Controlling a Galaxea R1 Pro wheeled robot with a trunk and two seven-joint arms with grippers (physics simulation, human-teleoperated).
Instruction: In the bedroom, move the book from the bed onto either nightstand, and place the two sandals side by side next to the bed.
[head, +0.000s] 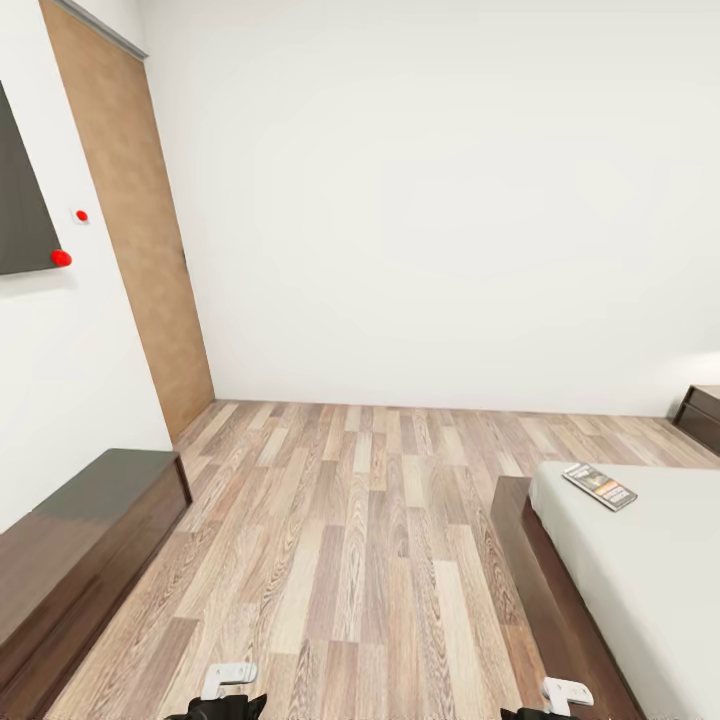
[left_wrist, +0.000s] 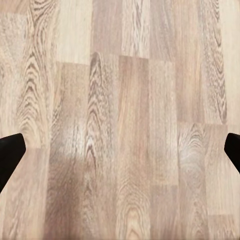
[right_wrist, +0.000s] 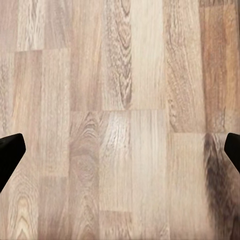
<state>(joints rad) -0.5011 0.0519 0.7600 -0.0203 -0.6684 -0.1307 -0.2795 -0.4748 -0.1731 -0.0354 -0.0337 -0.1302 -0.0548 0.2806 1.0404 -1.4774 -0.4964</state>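
Bedroom, wood floor (head: 340, 560). The book (head: 599, 486) lies on the bed (head: 640, 580) at right of frame — nightstand (head: 700, 415) beyond. Left gripper (left_wrist: 120, 150) and right gripper (right_wrist: 120, 150) hang fingers apart over bare planks. Best roll closer to the bed before reaching.

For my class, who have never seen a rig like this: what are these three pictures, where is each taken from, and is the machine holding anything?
This is a simulated wheeled robot with two arms. The large picture comes from a camera on its head, looking forward and down into a bedroom. At the right is the bed, with a book lying on its mattress; beyond it, by the far wall, stands a nightstand. A long dark cabinet runs along the left wall, near a brown door. The two smaller pictures come from cameras on the wrists, looking down at the wood floor. The left gripper and right gripper are both open and hold nothing.
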